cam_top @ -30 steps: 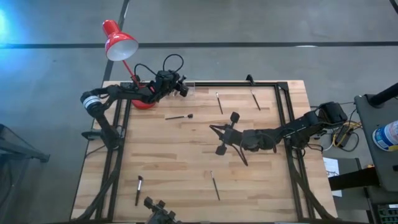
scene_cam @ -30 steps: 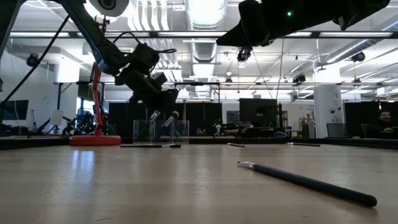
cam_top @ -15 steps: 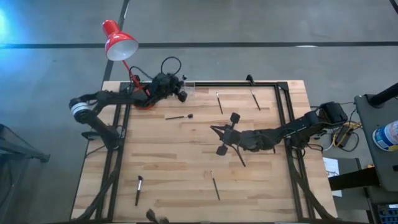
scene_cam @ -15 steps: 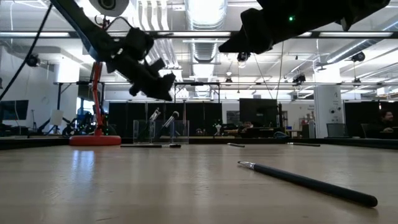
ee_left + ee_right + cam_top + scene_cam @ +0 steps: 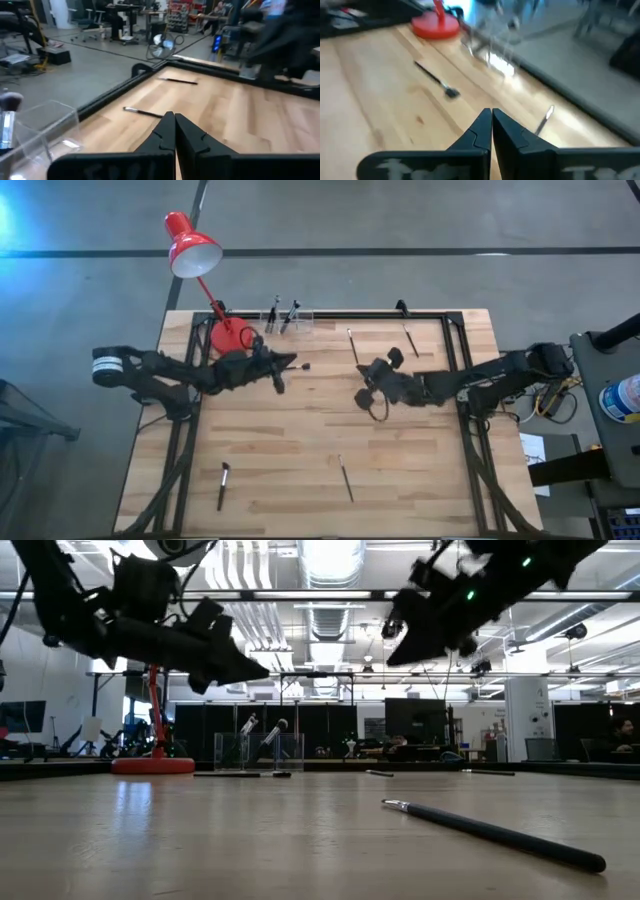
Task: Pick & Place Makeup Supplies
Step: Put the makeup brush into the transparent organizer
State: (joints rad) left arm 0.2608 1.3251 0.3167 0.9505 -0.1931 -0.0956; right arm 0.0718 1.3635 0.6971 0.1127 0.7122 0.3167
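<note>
Left claw (image 5: 290, 361): fingers pressed together, nothing between them, hanging over the desk (image 5: 300, 450) just in front of the clear holder (image 5: 285, 318). Right claw (image 5: 372, 370): likewise pressed together and empty, over the middle of the desk, well apart from the holder.

Clear holder: stands at the desk's far edge beside the red lamp base (image 5: 230, 335). Contents: two brushes (image 5: 282, 313), upright and leaning. Count these as placed.

Loose brushes, still lying flat:
- one just in front of the holder, by the left claw (image 5: 301, 365)
- two along the far edge, to the holder's right (image 5: 353, 345) (image 5: 410, 338)
- two far from the holder, near the front edge (image 5: 223, 484) (image 5: 344, 477)

Judgement: early in the job; about five remain to collect.
</note>
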